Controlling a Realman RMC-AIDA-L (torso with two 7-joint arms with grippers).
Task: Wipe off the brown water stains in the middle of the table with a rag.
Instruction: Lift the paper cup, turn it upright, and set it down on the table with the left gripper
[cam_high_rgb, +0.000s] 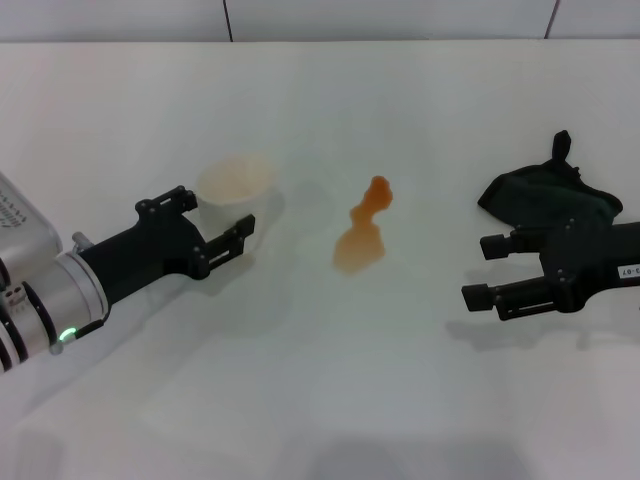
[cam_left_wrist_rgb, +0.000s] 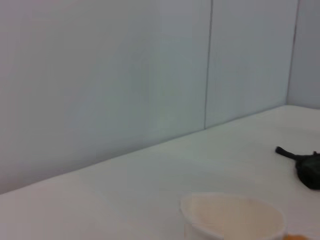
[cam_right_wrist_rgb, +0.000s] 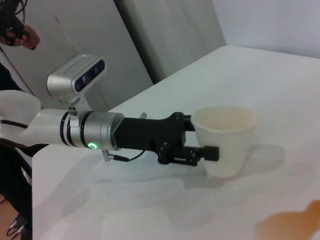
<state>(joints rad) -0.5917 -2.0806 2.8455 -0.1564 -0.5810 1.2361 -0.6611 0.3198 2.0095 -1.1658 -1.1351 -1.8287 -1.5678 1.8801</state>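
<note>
The brown water stains (cam_high_rgb: 362, 232) lie mid-table (cam_high_rgb: 320, 400). The right gripper (cam_high_rgb: 488, 270), jaws apart, hovers beside the rag (cam_high_rgb: 545, 195). The left gripper (cam_high_rgb: 218, 226) holds the cup (cam_high_rgb: 236, 188), fingers closed on it.

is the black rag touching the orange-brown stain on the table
Apart. The head view shows the black lumpy cloth rag on the right, with bare white table between it and the orange-brown liquid stain.
</note>
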